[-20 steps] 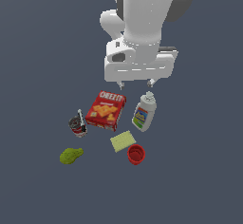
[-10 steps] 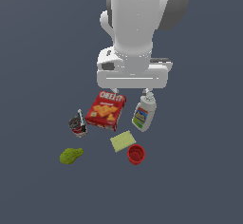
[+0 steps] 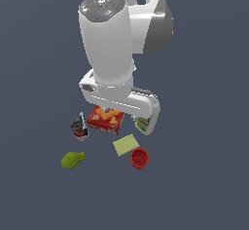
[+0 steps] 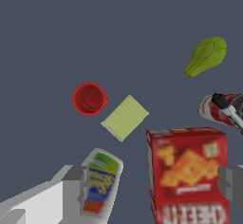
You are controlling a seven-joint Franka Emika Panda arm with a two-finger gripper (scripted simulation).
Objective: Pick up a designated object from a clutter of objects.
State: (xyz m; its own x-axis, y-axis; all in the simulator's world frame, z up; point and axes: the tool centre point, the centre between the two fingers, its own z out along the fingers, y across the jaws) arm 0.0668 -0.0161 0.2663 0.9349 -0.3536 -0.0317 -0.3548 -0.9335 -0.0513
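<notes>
The olive-green lump (image 4: pixel 206 56) looks matt and faintly ridged, like moulded rubber or fruit skin. The pale yellow sponge (image 4: pixel 125 117) shows a fine ribbed, dull texture. The red cup (image 4: pixel 89 98) has a smooth, plastic-like look with a soft sheen. The red cracker box (image 4: pixel 189 172) reads as printed cardboard, flat and slightly glossy. The white bottle (image 4: pixel 100 183) seems smooth plastic under a bright printed label. The small can (image 4: pixel 218 109) is possibly metal, though too blurred to tell. The arm's casing (image 3: pixel 109 44) is glossy white plastic.
</notes>
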